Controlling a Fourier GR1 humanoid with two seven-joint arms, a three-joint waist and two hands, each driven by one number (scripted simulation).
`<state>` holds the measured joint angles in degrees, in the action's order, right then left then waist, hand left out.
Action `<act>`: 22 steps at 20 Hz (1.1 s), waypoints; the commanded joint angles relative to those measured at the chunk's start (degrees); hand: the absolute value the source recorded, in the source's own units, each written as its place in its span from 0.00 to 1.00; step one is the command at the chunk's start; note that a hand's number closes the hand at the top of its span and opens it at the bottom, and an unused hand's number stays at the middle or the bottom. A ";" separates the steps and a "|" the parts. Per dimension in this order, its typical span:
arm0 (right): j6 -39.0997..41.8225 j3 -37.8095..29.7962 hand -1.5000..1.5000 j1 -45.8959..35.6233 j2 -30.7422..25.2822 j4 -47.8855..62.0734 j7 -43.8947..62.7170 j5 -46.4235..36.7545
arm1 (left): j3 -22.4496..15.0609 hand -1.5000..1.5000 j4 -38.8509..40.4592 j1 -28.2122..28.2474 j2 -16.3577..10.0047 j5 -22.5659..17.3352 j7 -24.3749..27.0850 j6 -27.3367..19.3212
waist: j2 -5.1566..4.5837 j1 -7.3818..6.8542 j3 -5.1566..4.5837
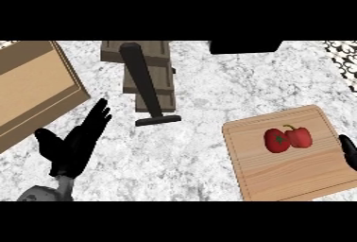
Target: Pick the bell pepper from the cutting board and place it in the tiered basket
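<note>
The robot's left hand shows at the lower left above the white-and-grey marbled stone counter. It is open, with straight fingers pointing up and slightly right and the thumb spread to its left; it holds nothing. Only a black sliver of the right hand shows at the right edge, over the right rim of the pale rectangular wooden cutting board, and how it is set cannot be told. The glossy red bell pepper with a green stem lies on the board's upper part, a little to the left of the right hand and apart from it, and well to the right of the left hand. The slatted wooden tiered basket with its black centre post stands beyond the left hand, ahead and to its right, far to the left of the pepper. A large tan flat-topped box lies just ahead and left of the left hand's fingertips. A black block sits at the far edge, well ahead of the right hand.
</note>
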<state>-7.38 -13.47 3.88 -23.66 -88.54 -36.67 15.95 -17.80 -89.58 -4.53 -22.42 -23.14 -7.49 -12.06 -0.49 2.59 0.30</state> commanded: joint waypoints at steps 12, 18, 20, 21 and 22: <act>-8.65 -3.08 0.00 20.79 1.35 2.20 -18.67 -19.37 | 0.41 0.50 4.04 -5.26 3.22 1.84 -1.13 0.60 | 0.59 -0.71 -0.54; -23.54 -2.34 0.00 26.79 2.83 -6.74 -0.28 -34.66 | 1.09 0.50 3.39 -6.99 1.38 1.88 -2.77 1.86 | 0.19 -1.81 -0.75; -23.74 -0.05 0.00 31.18 4.63 -14.57 7.63 -37.99 | 1.34 0.50 4.65 -6.49 2.22 1.36 -2.13 2.29 | 0.17 -1.64 -0.77; -25.25 2.30 0.00 31.97 6.19 -17.12 10.48 -42.06 | 0.59 0.50 4.59 -6.87 2.51 1.87 -2.24 2.63 | 0.16 -1.98 -0.68; -25.53 5.06 0.00 32.23 7.58 -18.32 13.90 -45.99 | 0.08 0.50 5.39 -7.96 3.56 2.73 -1.97 2.01 | 0.06 -2.21 -0.62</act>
<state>-28.47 -13.67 32.05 -19.57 -99.05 -33.61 -19.67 -17.19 -85.22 -11.27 -19.78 -21.20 -9.67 -10.33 -0.26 0.96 -0.39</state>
